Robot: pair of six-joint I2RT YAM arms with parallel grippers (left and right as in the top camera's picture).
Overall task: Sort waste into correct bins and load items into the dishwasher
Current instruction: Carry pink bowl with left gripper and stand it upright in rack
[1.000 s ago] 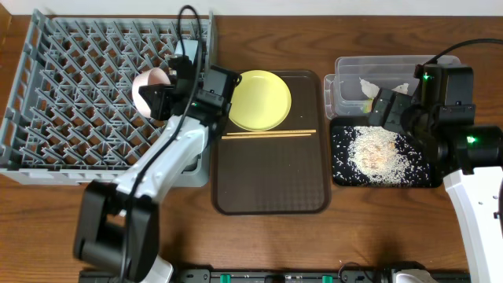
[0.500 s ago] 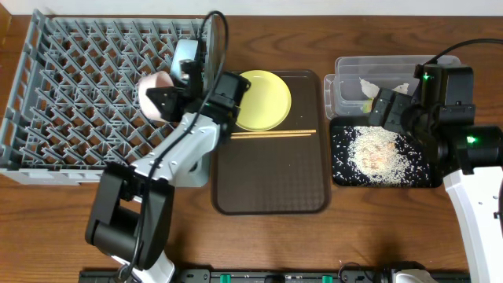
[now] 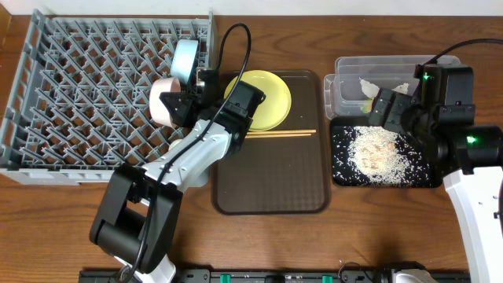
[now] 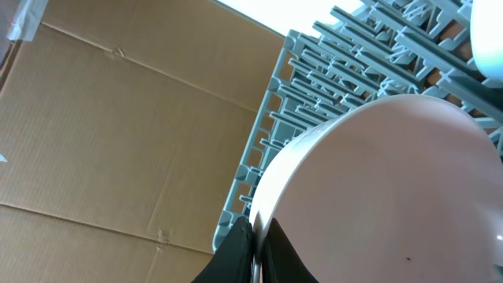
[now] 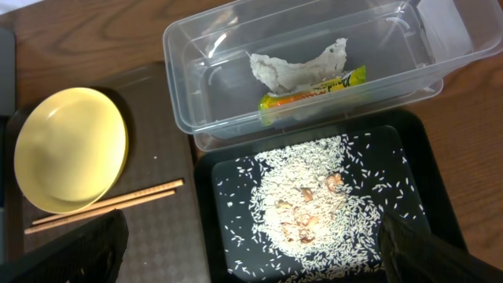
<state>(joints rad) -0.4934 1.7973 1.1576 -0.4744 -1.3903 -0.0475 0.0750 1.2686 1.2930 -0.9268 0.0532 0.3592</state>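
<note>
The left gripper (image 3: pixel 176 104) is clamped on the rim of the white bowl (image 3: pixel 162 100), held on edge over the rack's (image 3: pixel 71 94) right side. It is just near of the blue bowl (image 3: pixel 185 58), which stands by the right wall. Open peg rows lie to the left. The right gripper (image 3: pixel 384 108), jaws wide apart, hovers where tub (image 3: pixel 346 75) meets black tray (image 3: pixel 420 179). The plate (image 3: pixel 267 102) lies at the brown tray's (image 3: pixel 267 189) far end, its left edge under the left arm.
</note>
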